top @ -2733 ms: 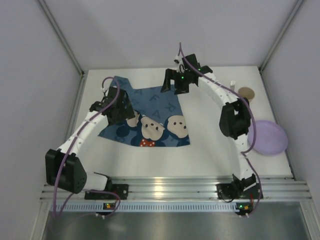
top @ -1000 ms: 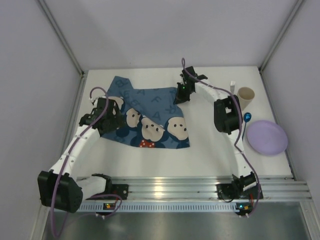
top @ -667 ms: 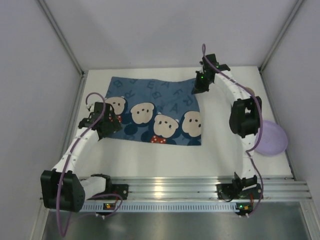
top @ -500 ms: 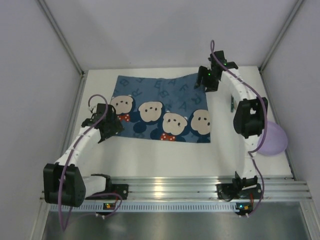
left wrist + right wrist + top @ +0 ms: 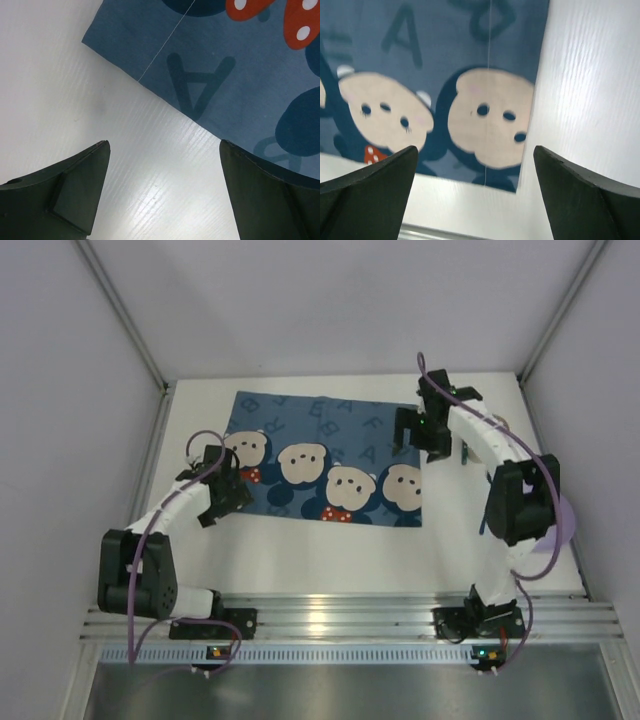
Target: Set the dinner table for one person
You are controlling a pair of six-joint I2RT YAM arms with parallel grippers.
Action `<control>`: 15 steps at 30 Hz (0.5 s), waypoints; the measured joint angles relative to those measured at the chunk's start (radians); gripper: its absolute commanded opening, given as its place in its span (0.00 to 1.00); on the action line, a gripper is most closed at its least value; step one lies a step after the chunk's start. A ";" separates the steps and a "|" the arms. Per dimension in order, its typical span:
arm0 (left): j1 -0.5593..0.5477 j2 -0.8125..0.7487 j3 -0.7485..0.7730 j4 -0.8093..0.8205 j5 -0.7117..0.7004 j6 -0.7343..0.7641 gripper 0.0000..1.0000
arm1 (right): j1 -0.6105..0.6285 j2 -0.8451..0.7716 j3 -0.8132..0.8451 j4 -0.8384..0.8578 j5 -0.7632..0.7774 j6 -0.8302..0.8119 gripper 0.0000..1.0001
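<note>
The dinner table [image 5: 330, 550] is a white top with a blue bear-face mat [image 5: 320, 455] spread flat on its far middle. My left gripper [image 5: 215, 498] hovers open at the mat's near left corner. In the left wrist view its fingers [image 5: 164, 165] frame bare table [image 5: 60, 90], with the mat's edge [image 5: 225, 65] just beyond them. My right gripper [image 5: 425, 430] hangs open over the mat's right edge. The right wrist view shows nothing between its fingers [image 5: 475, 155], with the mat [image 5: 420, 60] and white table [image 5: 590, 100] below.
A purple plate [image 5: 563, 525] lies at the right side of the table, mostly hidden behind my right arm. The ribbed aluminium rail [image 5: 330, 615] runs along the near edge. Grey walls close in the table on three sides.
The right gripper dragged the bunched mat rightward until it lay flat, then opened and let it go. The left gripper drew back to the mat's near left corner.
</note>
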State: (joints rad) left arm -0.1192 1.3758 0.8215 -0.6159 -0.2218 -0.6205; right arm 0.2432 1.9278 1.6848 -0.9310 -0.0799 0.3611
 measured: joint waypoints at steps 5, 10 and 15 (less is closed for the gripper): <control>0.000 0.018 -0.001 0.022 -0.014 -0.008 0.98 | 0.055 -0.276 -0.351 0.043 -0.053 0.017 1.00; 0.002 0.069 0.014 0.034 -0.015 -0.006 0.97 | 0.053 -0.364 -0.546 0.060 -0.053 0.038 1.00; 0.002 0.112 0.058 0.035 0.010 -0.006 0.97 | 0.053 -0.363 -0.668 0.109 -0.043 0.065 1.00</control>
State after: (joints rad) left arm -0.1173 1.4879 0.8791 -0.5812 -0.2119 -0.6270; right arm 0.2958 1.5646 1.0172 -0.8215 -0.1226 0.4263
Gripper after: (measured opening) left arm 0.972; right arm 0.996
